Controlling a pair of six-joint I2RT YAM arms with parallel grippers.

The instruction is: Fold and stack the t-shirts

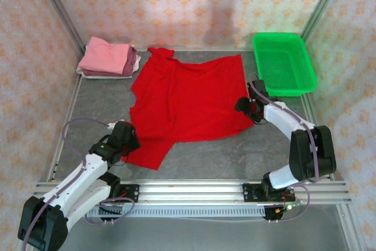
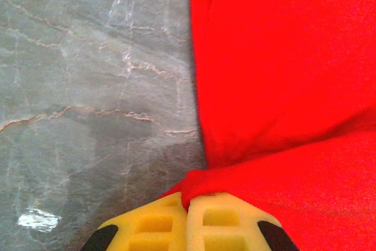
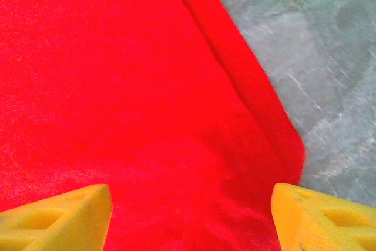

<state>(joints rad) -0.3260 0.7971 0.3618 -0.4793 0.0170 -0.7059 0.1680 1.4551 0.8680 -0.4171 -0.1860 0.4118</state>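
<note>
- Red t-shirt [image 1: 188, 101] lies spread over the middle of the grey table [image 1: 235, 157]. It is mostly flat, with one flap reaching toward 12 o'clock and another toward 7 o'clock.
- Left gripper [image 1: 126, 139] sits at the shirt's 7 o'clock flap.
- From the left wrist, the left gripper [image 2: 188, 204] is closed. A bunched fold of red cloth is pinched between its yellow pads [image 2: 223, 221]. Bare table fills the side toward 9 o'clock.
- Right gripper [image 1: 249, 105] is at the shirt's 4 o'clock edge.
- From the right wrist, the right gripper [image 3: 191, 204] has its jaws wide apart. Its yellow fingers [image 3: 59, 216] stand on either side of flat red cloth and grip nothing. Cannot tell whether they touch the cloth.
- In the same view, the shirt's hemmed edge runs from 12 toward 4 o'clock, with bare table beyond it at 2 o'clock.
- Folded t-shirts [image 1: 108, 57] are stacked in the table's 10 o'clock corner, pink on top with mauve and whitish layers under it. The stack is near the red shirt's upper flap.
- Green basket [image 1: 285, 63] sits in the 2 o'clock corner, apart from the shirt, with its near rim close to the right gripper.
</note>
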